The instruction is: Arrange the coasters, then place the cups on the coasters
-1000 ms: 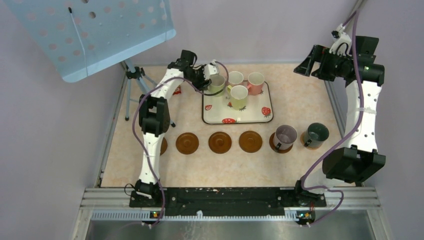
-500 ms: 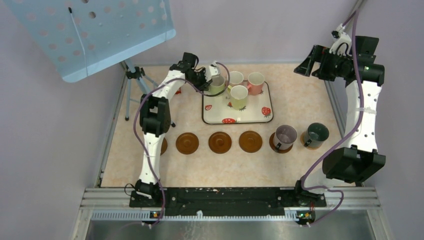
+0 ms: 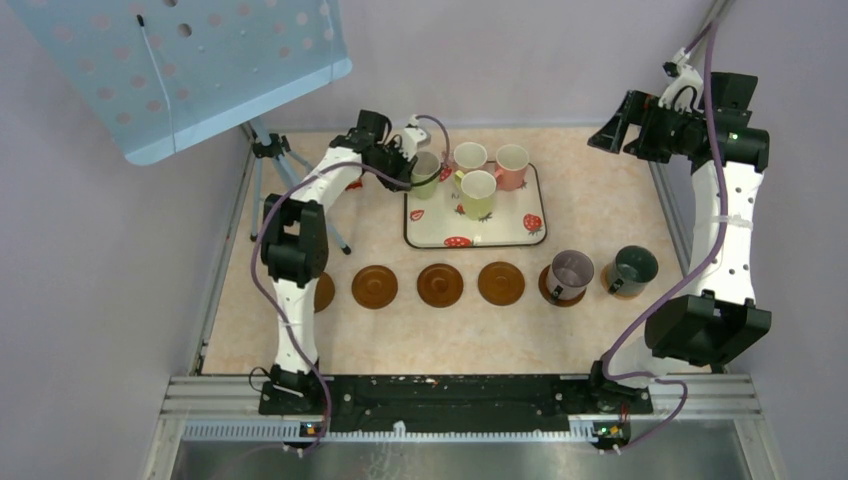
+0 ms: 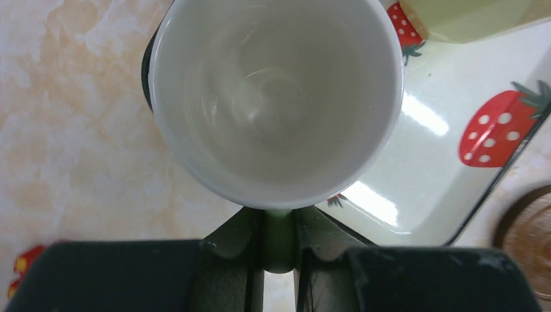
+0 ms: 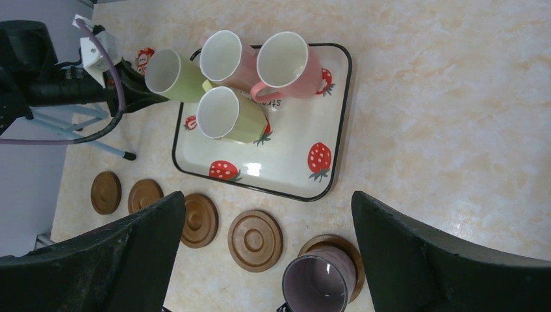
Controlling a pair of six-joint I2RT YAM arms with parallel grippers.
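My left gripper [image 4: 279, 242] is shut on the handle of a light green cup [image 4: 273, 97], which hangs at the tray's left edge [image 3: 425, 170]. On the strawberry tray [image 3: 500, 236] stand another light green cup [image 3: 477, 192] and two pink cups [image 3: 468, 157] [image 3: 511, 165]. A row of brown coasters [image 3: 374, 286] [image 3: 439, 284] [image 3: 501, 283] lies in front of the tray. The leftmost coaster [image 3: 325, 292] is partly hidden by my left arm. A purple-grey cup [image 3: 571, 270] and a dark green cup [image 3: 635, 267] each sit on a coaster. My right gripper [image 5: 266, 195] is open, high at the back right.
A tripod [image 3: 270, 150] carrying a blue perforated panel [image 3: 200, 70] stands just left of my left arm. The metal rail [image 3: 440, 395] with both arm bases runs along the near edge. The walls close in at the back and right.
My left gripper's jaws have closed on the green cup's handle. The cup and the arm have shifted slightly left. The right arm has not moved.
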